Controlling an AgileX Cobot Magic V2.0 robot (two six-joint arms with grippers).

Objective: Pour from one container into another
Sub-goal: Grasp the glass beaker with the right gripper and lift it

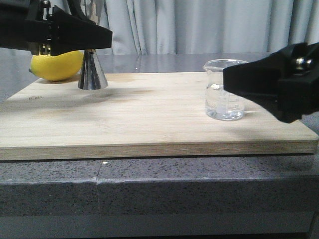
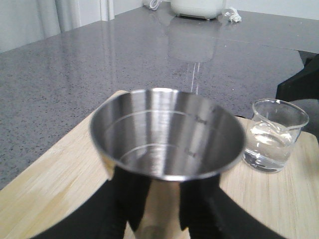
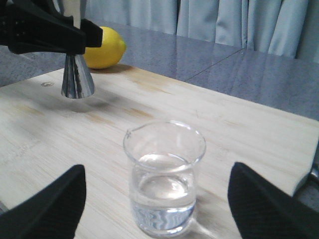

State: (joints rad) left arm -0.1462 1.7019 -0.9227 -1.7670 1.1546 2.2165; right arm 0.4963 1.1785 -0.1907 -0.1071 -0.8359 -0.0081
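The steel jigger (image 1: 92, 74) is at the back left of the wooden board, its open cup (image 2: 167, 134) empty. My left gripper (image 1: 94, 40) is shut on the jigger's narrow waist, with a black finger (image 2: 127, 199) on each side. Its base (image 3: 77, 84) hangs just above the board. The clear glass beaker (image 1: 219, 99) sits at the right of the board, over half full of clear liquid (image 3: 163, 191). My right gripper (image 3: 155, 172) is open, with its fingers wide on either side of the beaker and apart from the glass.
A yellow lemon (image 1: 57, 64) lies behind the jigger at the board's back left corner. The wooden board (image 1: 149, 114) rests on a grey speckled counter (image 1: 149, 189). A white appliance (image 2: 197, 7) stands far off on the counter, and curtains hang behind.
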